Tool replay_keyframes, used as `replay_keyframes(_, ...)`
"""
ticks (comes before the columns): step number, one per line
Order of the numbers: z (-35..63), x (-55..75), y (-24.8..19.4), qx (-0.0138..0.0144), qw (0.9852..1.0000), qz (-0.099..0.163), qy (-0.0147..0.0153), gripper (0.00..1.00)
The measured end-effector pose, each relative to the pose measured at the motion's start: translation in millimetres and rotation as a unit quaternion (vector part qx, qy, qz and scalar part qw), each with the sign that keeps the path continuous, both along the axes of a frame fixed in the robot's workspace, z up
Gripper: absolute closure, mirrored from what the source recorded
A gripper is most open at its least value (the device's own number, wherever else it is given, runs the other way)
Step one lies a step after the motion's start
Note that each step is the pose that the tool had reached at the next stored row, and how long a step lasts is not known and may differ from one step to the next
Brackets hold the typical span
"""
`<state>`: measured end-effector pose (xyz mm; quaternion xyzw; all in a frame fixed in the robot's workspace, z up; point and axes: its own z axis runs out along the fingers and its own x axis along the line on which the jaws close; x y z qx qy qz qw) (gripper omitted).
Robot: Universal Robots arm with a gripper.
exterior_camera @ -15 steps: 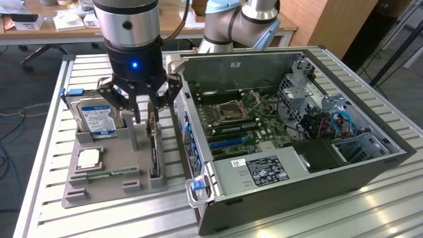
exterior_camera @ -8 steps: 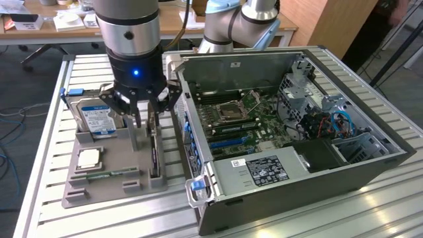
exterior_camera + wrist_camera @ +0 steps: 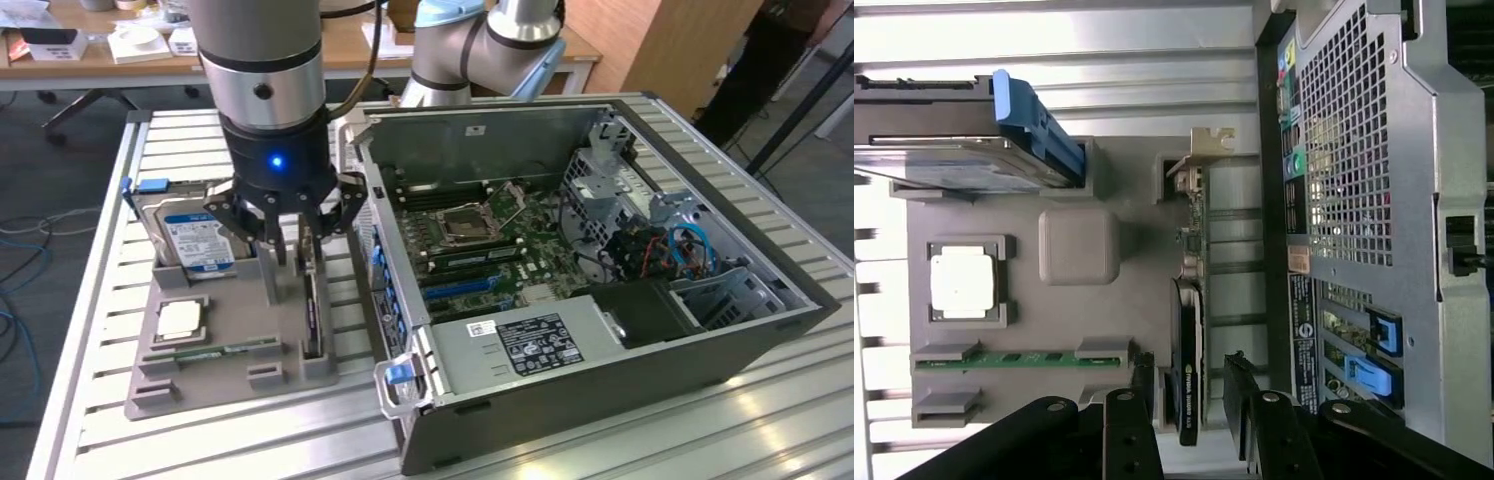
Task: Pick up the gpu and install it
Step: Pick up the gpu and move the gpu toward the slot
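The gpu (image 3: 312, 318) is a thin black card standing on edge in a slot of the grey holder tray (image 3: 227, 300), beside the open computer case (image 3: 601, 290). My gripper (image 3: 294, 285) hangs straight down over it, open, with one finger on each side of the card's near end. In the wrist view the gpu (image 3: 1189, 340) runs between the two black fingers (image 3: 1146, 400), with a narrow gap on each side. Its silvery bracket (image 3: 1210, 145) is at the far end. Nothing is gripped.
The grey tray (image 3: 1134, 300) also holds a blue-labelled hard drive (image 3: 198, 238), a square processor (image 3: 180, 318) and a green memory stick (image 3: 214, 352). The case's motherboard (image 3: 481, 235) lies exposed, with its rear panel (image 3: 1374, 200) close to the gpu.
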<state>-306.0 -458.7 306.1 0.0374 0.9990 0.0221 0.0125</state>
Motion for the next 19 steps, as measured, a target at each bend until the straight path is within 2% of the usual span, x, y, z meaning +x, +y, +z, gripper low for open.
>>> replay_keyframes(10,-1.2,1.3,0.1,0.0002,1.0000,0.000,0.0000,0.59)
replay_keyframes(19,-14.8,1.3,-0.2,0.0001,1.0000,0.000,0.0000,0.59)
